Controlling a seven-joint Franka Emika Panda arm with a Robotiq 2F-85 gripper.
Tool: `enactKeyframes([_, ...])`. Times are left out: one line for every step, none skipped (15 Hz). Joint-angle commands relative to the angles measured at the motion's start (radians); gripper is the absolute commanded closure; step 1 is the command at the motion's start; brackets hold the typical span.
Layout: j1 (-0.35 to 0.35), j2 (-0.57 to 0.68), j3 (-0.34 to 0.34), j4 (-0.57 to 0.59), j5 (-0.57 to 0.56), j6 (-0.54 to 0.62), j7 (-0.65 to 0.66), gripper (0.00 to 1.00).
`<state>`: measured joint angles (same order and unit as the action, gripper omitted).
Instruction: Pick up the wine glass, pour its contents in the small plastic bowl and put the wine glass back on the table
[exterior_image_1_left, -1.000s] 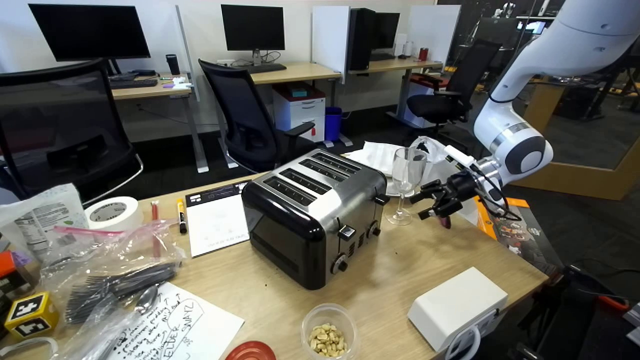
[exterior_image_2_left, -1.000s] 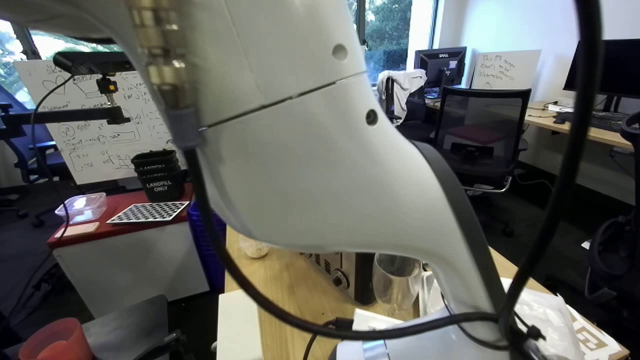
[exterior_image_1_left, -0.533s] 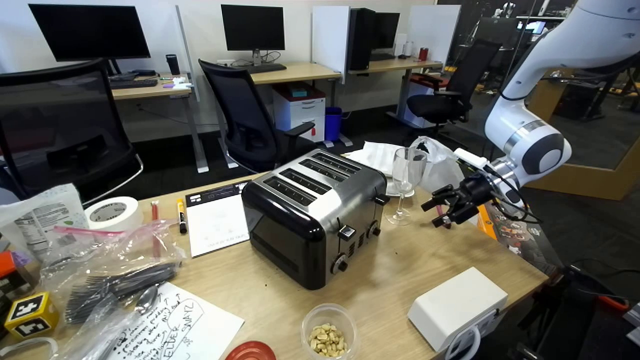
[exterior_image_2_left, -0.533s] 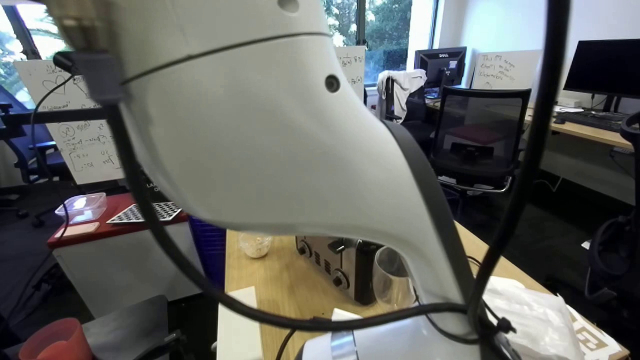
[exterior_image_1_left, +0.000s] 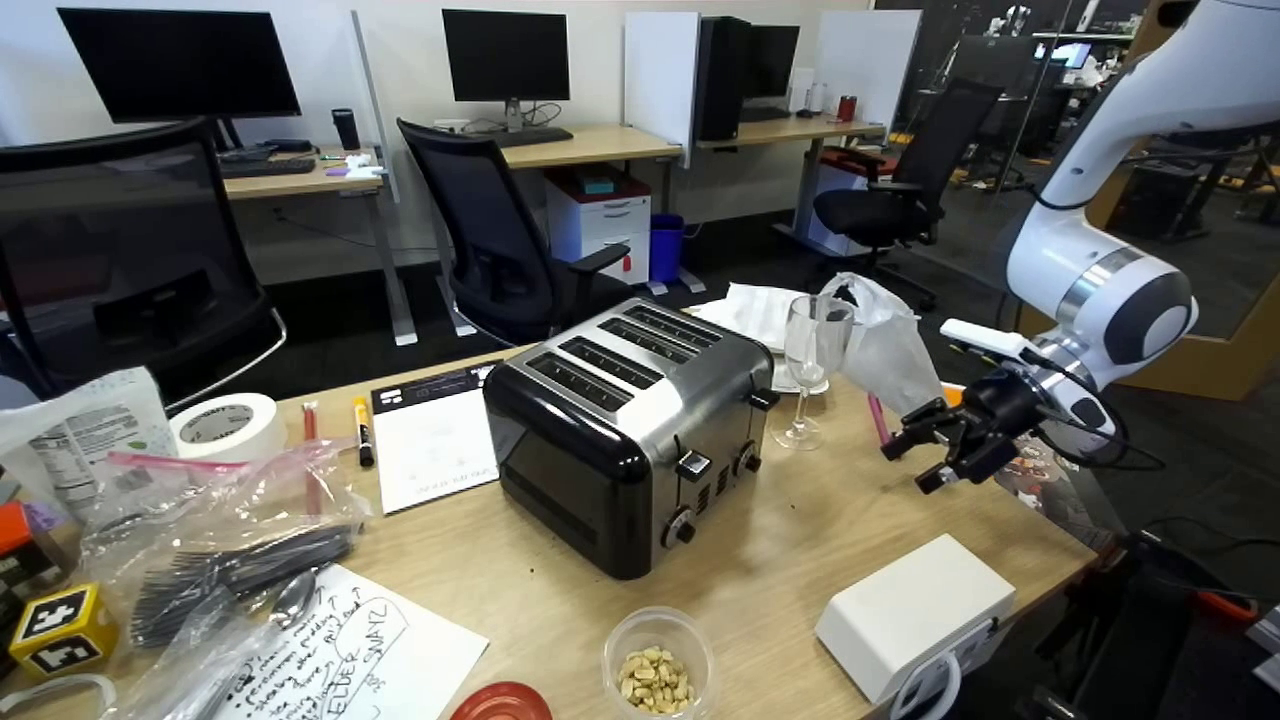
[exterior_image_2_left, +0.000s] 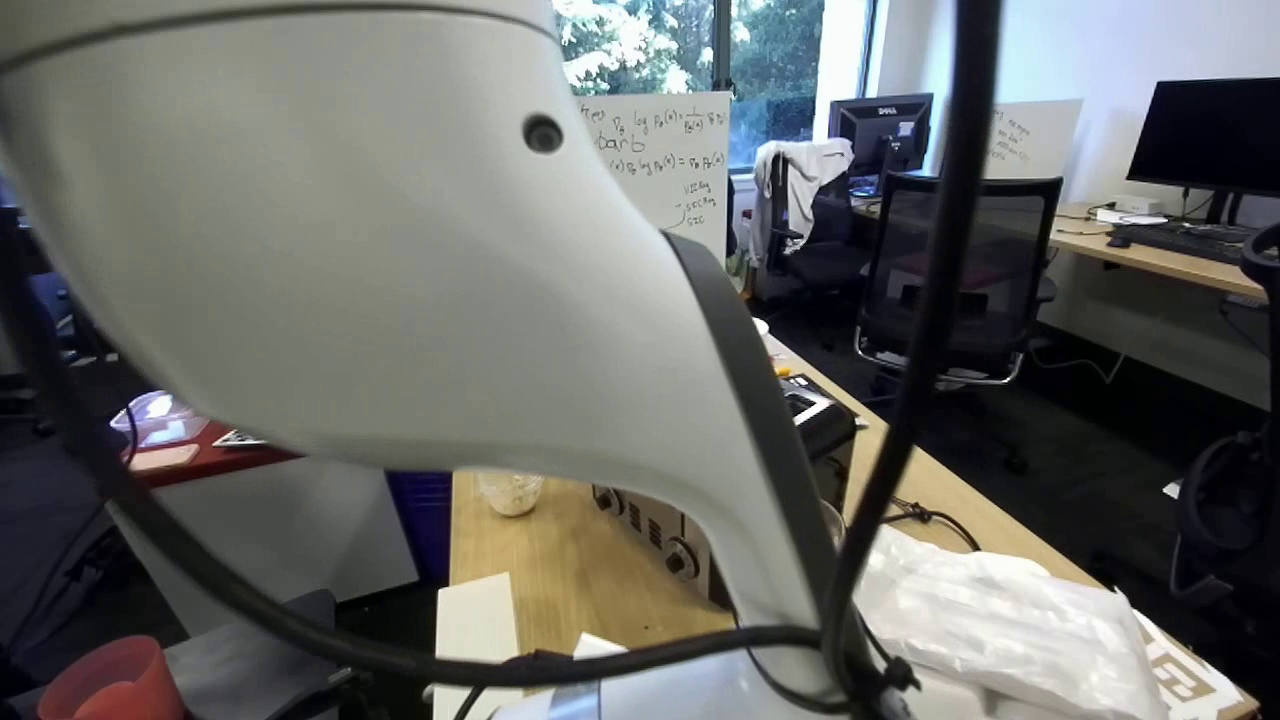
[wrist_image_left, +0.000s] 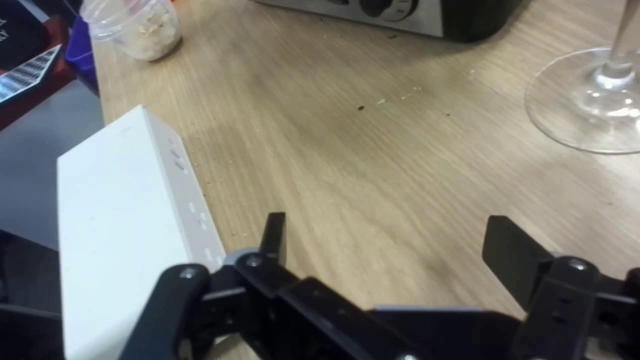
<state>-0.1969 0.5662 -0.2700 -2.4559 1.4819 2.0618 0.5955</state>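
Note:
The clear wine glass (exterior_image_1_left: 817, 350) stands upright on the table beside the toaster's far end in an exterior view; no contents can be made out in it. Its round foot (wrist_image_left: 582, 115) shows at the right edge of the wrist view. In an exterior view only a sliver of it shows behind the arm. The small clear plastic bowl (exterior_image_1_left: 655, 627) holds peanuts at the table's near side; it also shows in the wrist view (wrist_image_left: 152, 46). My gripper (exterior_image_1_left: 908, 467) is open and empty above the table, right of the glass and apart from it; its fingers (wrist_image_left: 387, 217) are wide apart.
A steel and black toaster (exterior_image_1_left: 625, 440) stands between the glass and the bowl. A white box (exterior_image_1_left: 915, 615) lies near the table's right edge. A plastic bag (exterior_image_1_left: 888, 345) and a pink stick-like thing (exterior_image_1_left: 878, 418) are behind the gripper. A red lid (exterior_image_1_left: 502, 703) lies beside the bowl.
My gripper has moved right and slightly down in an exterior view, away from the wine glass, with its fingers open throughout. The glass and bowl have not moved.

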Motion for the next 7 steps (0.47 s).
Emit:
enactKeyframes([-0.002, -0.015, -0.005, -0.014, -0.022, -0.014, 0.005, 0.0])
enactKeyframes([-0.003, -0.027, -0.008, -0.023, -0.029, -0.02, 0.007, 0.0])
enactKeyframes([-0.004, -0.035, -0.009, -0.026, -0.032, -0.021, 0.009, 0.0])
enactKeyframes([-0.004, -0.037, -0.009, -0.027, -0.033, -0.021, 0.01, 0.0])
enactKeyframes([-0.004, -0.037, -0.009, -0.028, -0.033, -0.021, 0.01, 0.0])
enactKeyframes([-0.004, -0.037, -0.009, -0.028, -0.033, -0.021, 0.01, 0.0])
enactKeyframes([-0.004, -0.037, -0.009, -0.029, -0.033, -0.021, 0.01, 0.0])
